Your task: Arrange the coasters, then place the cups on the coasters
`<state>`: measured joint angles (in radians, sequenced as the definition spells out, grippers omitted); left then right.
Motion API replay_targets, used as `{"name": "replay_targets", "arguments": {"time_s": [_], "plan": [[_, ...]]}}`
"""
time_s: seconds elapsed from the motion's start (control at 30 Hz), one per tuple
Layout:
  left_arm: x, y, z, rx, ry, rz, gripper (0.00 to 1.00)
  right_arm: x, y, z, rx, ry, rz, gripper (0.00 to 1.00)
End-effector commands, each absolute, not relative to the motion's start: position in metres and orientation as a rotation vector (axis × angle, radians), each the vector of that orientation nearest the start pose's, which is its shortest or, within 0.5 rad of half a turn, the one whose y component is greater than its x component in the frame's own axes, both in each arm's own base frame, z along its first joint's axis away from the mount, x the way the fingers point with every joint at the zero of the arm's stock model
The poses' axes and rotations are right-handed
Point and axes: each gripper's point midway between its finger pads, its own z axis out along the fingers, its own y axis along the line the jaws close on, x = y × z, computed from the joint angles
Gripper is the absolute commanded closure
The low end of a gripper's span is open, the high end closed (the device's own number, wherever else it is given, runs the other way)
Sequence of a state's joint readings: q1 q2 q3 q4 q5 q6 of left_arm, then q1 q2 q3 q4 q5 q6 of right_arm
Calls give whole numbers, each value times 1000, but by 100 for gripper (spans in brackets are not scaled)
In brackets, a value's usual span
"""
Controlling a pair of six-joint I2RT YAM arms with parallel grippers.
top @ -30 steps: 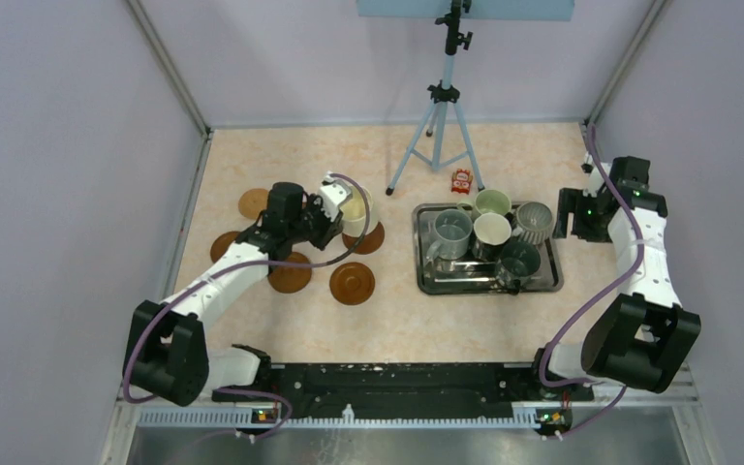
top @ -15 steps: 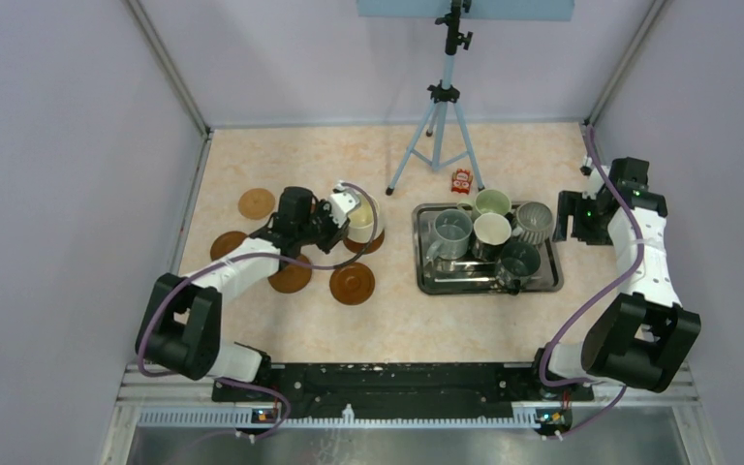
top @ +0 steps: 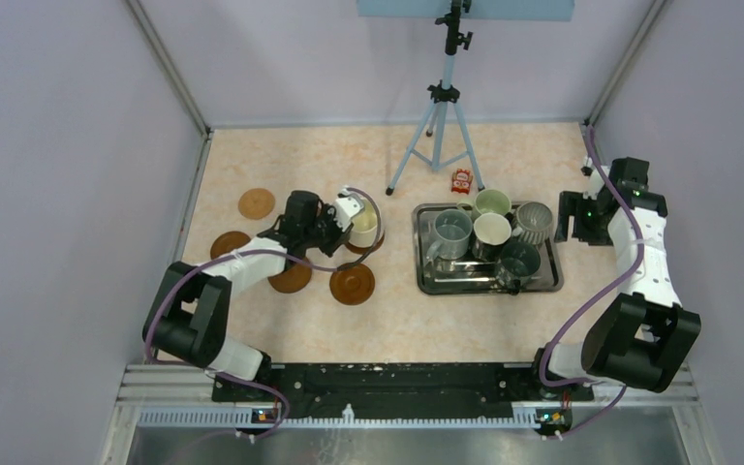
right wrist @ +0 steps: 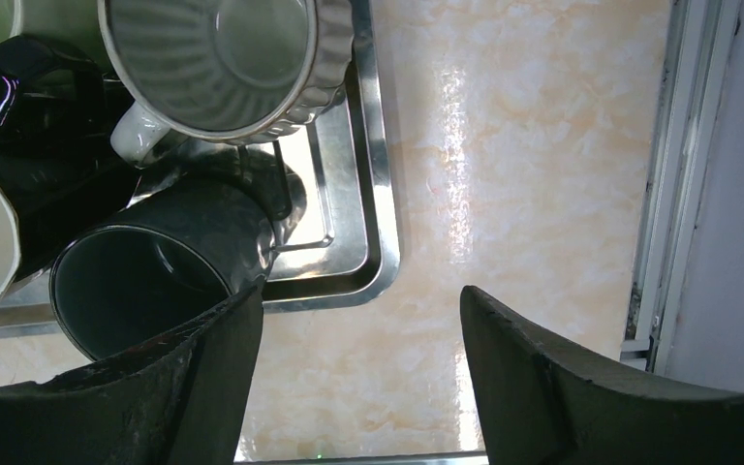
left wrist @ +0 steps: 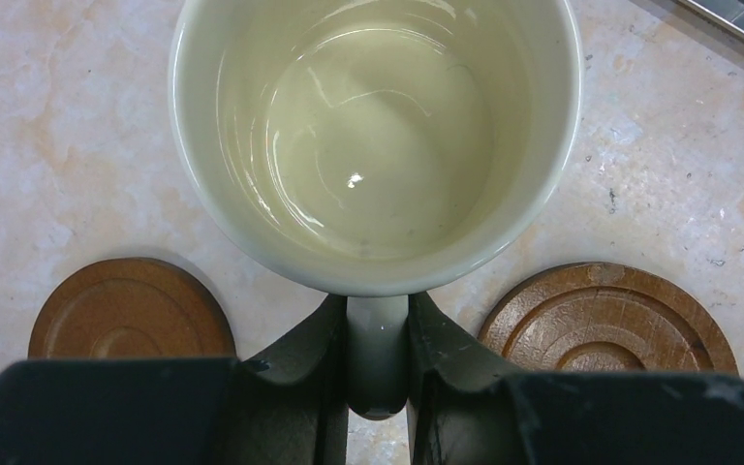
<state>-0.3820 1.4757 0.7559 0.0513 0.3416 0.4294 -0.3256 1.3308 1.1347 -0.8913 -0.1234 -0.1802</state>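
Cream ceramic mug point(left wrist: 378, 136) is clamped at its handle by the left gripper point(left wrist: 378, 325), reddish-brown coasters point(left wrist: 131, 310) lying nearby, while the right gripper point(right wrist: 358, 320) stands with its jaws apart at the steel tray's point(right wrist: 376, 194) right end.

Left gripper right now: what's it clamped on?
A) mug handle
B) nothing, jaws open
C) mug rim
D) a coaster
A: in the left wrist view, the left gripper is closed with a finger on either side of the handle of the cream mug.
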Motion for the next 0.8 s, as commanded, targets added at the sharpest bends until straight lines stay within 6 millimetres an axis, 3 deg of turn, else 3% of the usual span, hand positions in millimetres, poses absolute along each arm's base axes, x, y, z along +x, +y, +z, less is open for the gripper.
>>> {"name": "replay_targets", "arguments": {"time_s": [0.0,0.17,0.47,0.67,0.77], "plan": [[364,-198,113,1014,1793,-338,100,283,-85,156,166,2600,-44,26],[363,-196,104,1013,1821,-323,99,283,-87,155,169,2601,-51,26],[357,-197,96,1023,1860,-327,56,282,-98,154,234,2592,-131,26],[352,-196,96,1025,1882,-328,42,274,-108,148,328,2623,-213,25],[351,-195,107,1018,1886,-332,33,269,-113,151,358,2622,-258,25]]}}
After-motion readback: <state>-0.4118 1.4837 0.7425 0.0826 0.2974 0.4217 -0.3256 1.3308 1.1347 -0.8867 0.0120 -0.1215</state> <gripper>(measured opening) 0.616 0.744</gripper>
